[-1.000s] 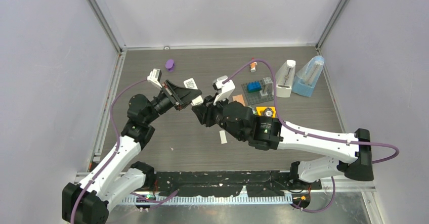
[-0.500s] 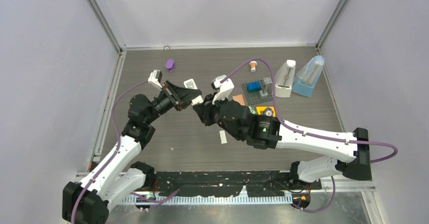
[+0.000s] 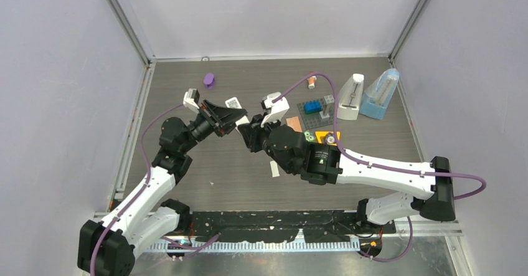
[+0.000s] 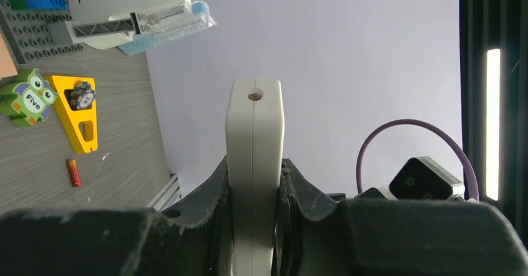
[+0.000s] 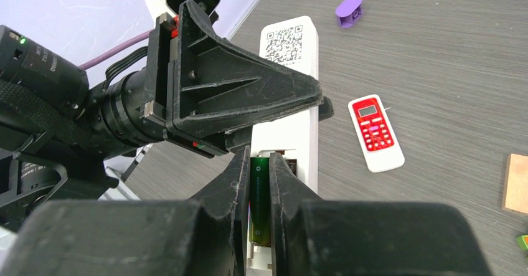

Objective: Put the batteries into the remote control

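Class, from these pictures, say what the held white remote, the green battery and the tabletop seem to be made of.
white remote: likely plastic, smooth matt shell with a moulded seam.
green battery: probably metal under a glossy wrap; it shines.
tabletop: grey wood-grain, perhaps laminate.

The top external view looks steeply down from above and behind the arm bases and covers the whole tabletop and both arms. The left wrist view sits close behind its own fingers. It is rolled sideways and faces the right wall, with the tabletop at frame left. The right wrist view looks closely past its fingers toward the tabletop's far left. All three views share the remote.
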{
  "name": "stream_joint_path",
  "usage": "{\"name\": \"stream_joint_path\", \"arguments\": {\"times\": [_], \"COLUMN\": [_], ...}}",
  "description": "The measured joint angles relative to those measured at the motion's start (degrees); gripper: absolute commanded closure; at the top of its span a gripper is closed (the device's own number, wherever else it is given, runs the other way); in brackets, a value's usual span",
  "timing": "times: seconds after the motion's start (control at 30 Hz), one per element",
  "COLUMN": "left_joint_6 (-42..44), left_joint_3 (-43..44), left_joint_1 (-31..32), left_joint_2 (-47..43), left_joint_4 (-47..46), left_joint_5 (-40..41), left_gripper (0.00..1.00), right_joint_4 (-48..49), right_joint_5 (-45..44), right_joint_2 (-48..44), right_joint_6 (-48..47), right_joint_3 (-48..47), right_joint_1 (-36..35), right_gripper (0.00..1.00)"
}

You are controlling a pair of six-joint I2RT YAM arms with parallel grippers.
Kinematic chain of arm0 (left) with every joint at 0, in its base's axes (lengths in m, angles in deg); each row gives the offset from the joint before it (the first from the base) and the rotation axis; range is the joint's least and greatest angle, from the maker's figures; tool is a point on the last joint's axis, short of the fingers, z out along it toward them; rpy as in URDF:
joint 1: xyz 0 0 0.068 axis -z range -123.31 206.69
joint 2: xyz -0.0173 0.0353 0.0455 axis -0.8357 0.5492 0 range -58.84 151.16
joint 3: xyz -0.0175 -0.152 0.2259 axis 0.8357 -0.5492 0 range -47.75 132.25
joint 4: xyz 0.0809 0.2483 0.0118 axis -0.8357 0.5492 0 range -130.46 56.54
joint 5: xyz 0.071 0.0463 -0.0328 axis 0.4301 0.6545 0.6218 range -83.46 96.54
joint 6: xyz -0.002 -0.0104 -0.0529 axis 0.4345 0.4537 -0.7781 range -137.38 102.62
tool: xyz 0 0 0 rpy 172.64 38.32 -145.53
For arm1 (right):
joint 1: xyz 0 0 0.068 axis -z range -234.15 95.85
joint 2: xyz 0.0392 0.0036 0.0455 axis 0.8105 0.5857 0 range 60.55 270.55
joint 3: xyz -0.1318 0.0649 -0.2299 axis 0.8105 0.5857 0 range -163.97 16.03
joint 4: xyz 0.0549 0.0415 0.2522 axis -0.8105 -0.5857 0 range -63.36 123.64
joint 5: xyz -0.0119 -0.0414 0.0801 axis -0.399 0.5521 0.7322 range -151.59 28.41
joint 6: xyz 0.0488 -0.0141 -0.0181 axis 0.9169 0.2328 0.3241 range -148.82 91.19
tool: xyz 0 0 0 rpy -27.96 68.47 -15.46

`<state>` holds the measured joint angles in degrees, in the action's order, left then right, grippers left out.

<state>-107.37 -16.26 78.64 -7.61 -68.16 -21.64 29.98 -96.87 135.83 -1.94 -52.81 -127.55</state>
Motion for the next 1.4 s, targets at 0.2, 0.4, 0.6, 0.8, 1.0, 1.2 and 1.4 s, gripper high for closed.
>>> {"name": "stream_joint_path", "arguments": {"times": [0.2,0.4,0.6,0.8,1.0,1.2,1.4], "left_joint_6": [-0.7,-1.3,-1.4,-1.3,-1.2,-1.7,-2.7], "left_joint_3": [-0.2,-0.2,-0.2,-0.3,-0.3,-0.3,-0.3], "left_joint_1": [-0.3,-0.4,-0.7,-0.7,-0.7,-0.5,0.3], "left_joint_2": [0.1,0.1,0.1,0.4,0.6,0.7,0.8], "left_joint_4": [0.0,0.0,0.0,0.1,0.1,0.1,0.1], "left_joint_5": [0.5,1.0,1.4,1.5,0.3,-1.1,-3.1], "left_gripper": [1.00,1.00,1.00,1.00,1.00,1.00,1.00], "right_joint_4": [1.5,3.5,4.7,9.3,16.1,20.4,21.6], "right_joint_5": [-1.5,-2.7,-3.1,-3.0,-1.4,1.0,3.1], "right_joint_2": [0.7,1.5,2.0,1.3,-0.2,-0.7,-0.7], "right_joint_6": [0.0,-0.6,-1.4,-2.6,-5.7,-8.9,-9.2], "right_joint_3": [0.0,0.0,0.1,3.3,7.7,9.5,9.6], "right_joint_1": [0.0,0.0,0.0,0.0,0.0,0.0,0.1], "right_gripper": [0.92,0.91,0.89,0.85,0.82,0.75,0.74]}}
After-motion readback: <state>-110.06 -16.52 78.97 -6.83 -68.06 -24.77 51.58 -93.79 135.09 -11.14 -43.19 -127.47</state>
